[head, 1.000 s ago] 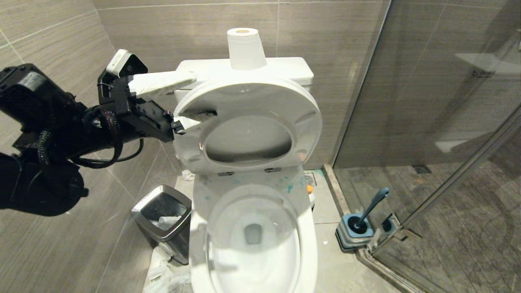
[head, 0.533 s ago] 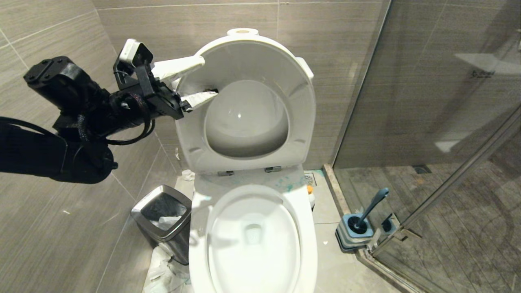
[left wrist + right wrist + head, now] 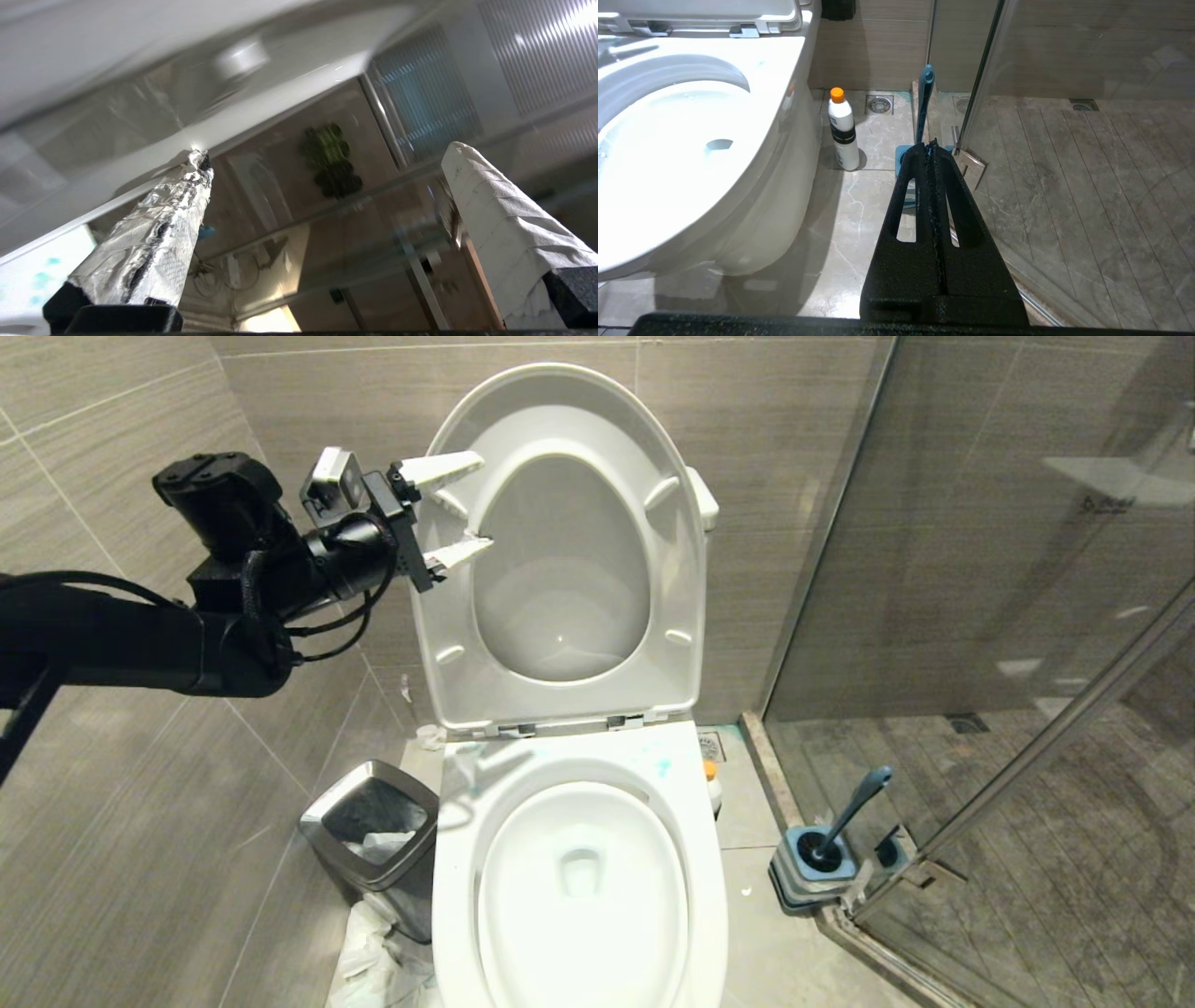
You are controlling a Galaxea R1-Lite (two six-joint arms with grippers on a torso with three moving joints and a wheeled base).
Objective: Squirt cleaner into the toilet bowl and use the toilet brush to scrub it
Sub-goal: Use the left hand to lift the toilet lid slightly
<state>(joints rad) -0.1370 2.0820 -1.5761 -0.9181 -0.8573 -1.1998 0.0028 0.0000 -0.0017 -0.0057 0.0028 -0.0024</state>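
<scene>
Small bathroom, grey-brown wood-grain tile on walls & floor (image 3: 794, 952); glass shower screen (image 3: 980, 616) just right of the toilet bowl (image 3: 579, 887).

Toilet bowl sits centre, white & glossy. Seat (image 3: 560, 560) w/ lid are raised upright against the tank. Turquoise cleaner splashes (image 3: 663, 767) dot the ceramic deck behind the bowl opening, near the hinges. Cleaner bottle (image 3: 844, 130), white w/ orange cap, stands upright on the floor just beside the bowl's right flank, by a floor drain (image 3: 879, 104).

Toilet brush (image 3: 845, 821) is in its blue-grey holder (image 3: 812, 868) on the floor, right of the bowl at the foot of the glass screen, handle leaning up to the right.

Steel-rimmed bin (image 3: 373, 840) stands left of the bowl, crumpled paper on the floor below it.

Left tool (image 3: 464, 506) is up at the raised seat's left edge, wrapped fingers spread wide apart, gripping nothing. One finger (image 3: 154, 242) sits by the white rim in the left wrist view; contact unclear.

Right tool (image 3: 932, 147) is low, right of the bowl, black fingers pressed together, empty, pointing toward the brush handle.
</scene>
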